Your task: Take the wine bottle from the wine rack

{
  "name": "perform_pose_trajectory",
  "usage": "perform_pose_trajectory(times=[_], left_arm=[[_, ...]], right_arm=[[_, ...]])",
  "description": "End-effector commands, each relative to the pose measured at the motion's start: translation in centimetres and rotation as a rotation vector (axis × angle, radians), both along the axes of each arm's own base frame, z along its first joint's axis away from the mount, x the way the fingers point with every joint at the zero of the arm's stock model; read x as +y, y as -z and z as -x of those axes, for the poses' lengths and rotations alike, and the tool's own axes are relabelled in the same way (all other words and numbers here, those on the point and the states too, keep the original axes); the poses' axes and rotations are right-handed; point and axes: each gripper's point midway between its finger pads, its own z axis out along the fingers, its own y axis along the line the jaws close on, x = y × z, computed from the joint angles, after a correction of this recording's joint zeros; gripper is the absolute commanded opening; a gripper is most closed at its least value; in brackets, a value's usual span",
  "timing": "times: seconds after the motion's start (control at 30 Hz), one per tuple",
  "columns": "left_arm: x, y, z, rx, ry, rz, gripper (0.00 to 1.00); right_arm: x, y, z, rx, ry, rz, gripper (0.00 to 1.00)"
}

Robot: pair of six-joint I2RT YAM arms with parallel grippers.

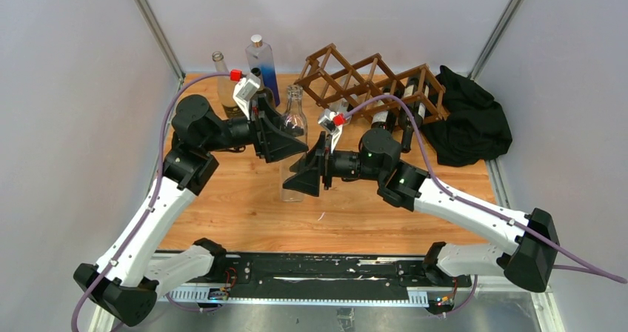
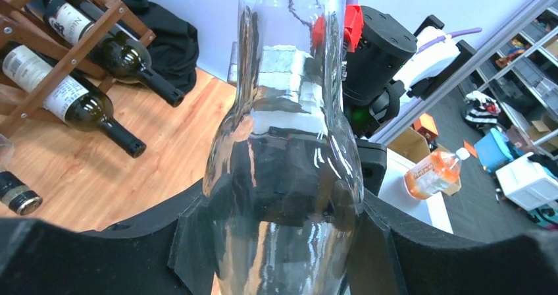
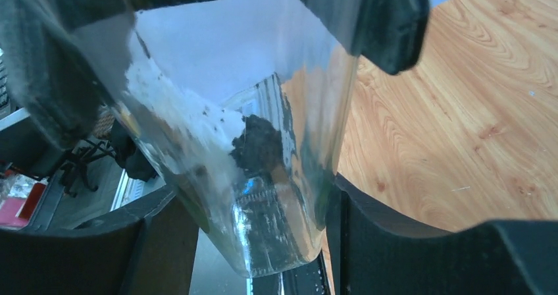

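A clear, empty glass bottle (image 1: 293, 135) stands upright over the middle of the table, held by my right gripper only. My left gripper (image 1: 290, 141) is opening around its upper body (image 2: 283, 176). My right gripper (image 1: 305, 175) is shut on its lower part near the base (image 3: 276, 196). The base is clear of the table. The brown wooden wine rack (image 1: 363, 76) stands at the back, right of the bottle, with dark wine bottles (image 1: 391, 115) lying in its right end. The rack (image 2: 29, 94) and two labelled dark bottles (image 2: 72, 101) show in the left wrist view.
A black cloth heap (image 1: 470, 121) lies right of the rack. A clear bottle with amber liquid (image 1: 224, 87) and a bottle with blue liquid (image 1: 263, 69) stand at the back left. Grey walls close in both sides.
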Motion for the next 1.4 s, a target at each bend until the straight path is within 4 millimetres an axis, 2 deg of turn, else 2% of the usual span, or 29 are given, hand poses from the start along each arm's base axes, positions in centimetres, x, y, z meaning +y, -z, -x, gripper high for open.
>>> perform_pose_trajectory(times=[0.0,0.03,0.07,0.2,0.67,0.77,0.87,0.9,1.07,1.1,1.17,1.23,1.27,1.3,1.37], left_arm=[[0.8,-3.1,1.6,-0.083,0.006,0.052,0.82],[0.9,-3.1,1.4,-0.086,-0.01,0.049,0.93],[1.0,-3.1,1.2,-0.089,-0.023,0.047,0.99],[1.3,-3.7,0.5,-0.12,-0.051,0.047,1.0],[1.4,-4.0,-1.3,-0.1,-0.042,0.028,0.67],[1.4,-3.4,-1.6,-0.101,-0.05,0.008,0.52],[1.5,-1.7,-2.1,-0.092,-0.069,-0.042,0.3],[1.6,-1.1,-2.2,-0.085,-0.079,-0.065,0.27],[1.8,0.9,-2.5,-0.073,-0.082,-0.125,0.28],[1.8,1.2,-2.5,-0.072,-0.08,-0.137,0.25],[2.0,1.7,-3.0,-0.094,-0.094,-0.165,0.13],[2.6,2.1,-4.0,-0.136,-0.138,-0.201,0.0],[2.8,2.0,-4.5,-0.155,-0.154,-0.208,0.0],[3.1,1.9,-5.0,-0.174,-0.169,-0.213,0.0],[3.8,1.5,-6.2,-0.2,-0.201,-0.218,0.0]], right_arm=[[-0.5,0.4,-0.5,0.006,0.033,0.018,0.0],[-0.7,0.8,-0.7,0.002,0.046,0.037,0.0],[-1.0,1.1,-0.7,-0.002,0.051,0.057,0.0],[-1.7,2.3,-0.5,-0.017,0.063,0.113,0.0],[-3.1,4.2,0.4,-0.078,0.051,0.233,0.0],[-3.0,4.0,0.4,-0.085,0.052,0.231,0.0],[-2.8,3.6,0.3,-0.092,0.055,0.222,0.0],[-2.7,3.6,0.3,-0.094,0.053,0.221,0.0],[-2.3,4.3,0.2,-0.1,0.052,0.256,0.01],[-2.3,4.5,0.0,-0.091,0.065,0.269,0.11],[-2.6,5.0,-0.8,-0.076,0.111,0.301,0.44],[-3.2,5.6,-1.7,-0.059,0.174,0.341,0.73],[-3.5,5.7,-1.9,-0.056,0.192,0.352,0.85],[-3.7,5.9,-2.0,-0.053,0.202,0.356,0.89],[-4.0,6.3,-2.0,-0.051,0.214,0.363,0.9]])
